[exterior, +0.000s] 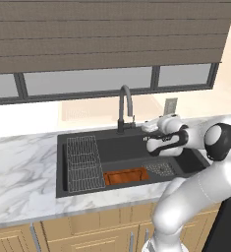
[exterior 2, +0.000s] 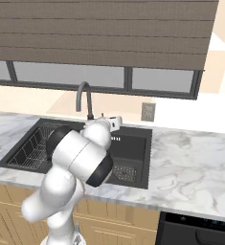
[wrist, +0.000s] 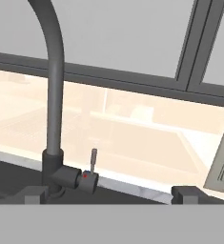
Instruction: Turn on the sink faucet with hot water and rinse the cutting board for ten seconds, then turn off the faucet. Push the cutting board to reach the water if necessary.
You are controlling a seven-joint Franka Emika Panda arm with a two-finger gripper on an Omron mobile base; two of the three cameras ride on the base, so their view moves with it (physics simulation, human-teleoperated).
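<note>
The small reddish-brown wooden cutting board (exterior: 126, 175) lies dry along the front wall of the charcoal-black sink (exterior: 112, 142), no water runs, and the wide-open gripper (exterior: 147, 133) faces the dark-grey gooseneck faucet's (wrist: 55, 95) untouched lever (wrist: 93, 161).

One faucet (exterior: 125, 106), one cutting board (exterior: 126, 175), one wire rack (exterior: 82, 163).

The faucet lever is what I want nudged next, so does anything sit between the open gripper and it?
Nothing visible does. In the hand view the small lever on the sink faucet stands upright in open space between and beyond the gripper, whose fingertips stand wide apart.
</note>
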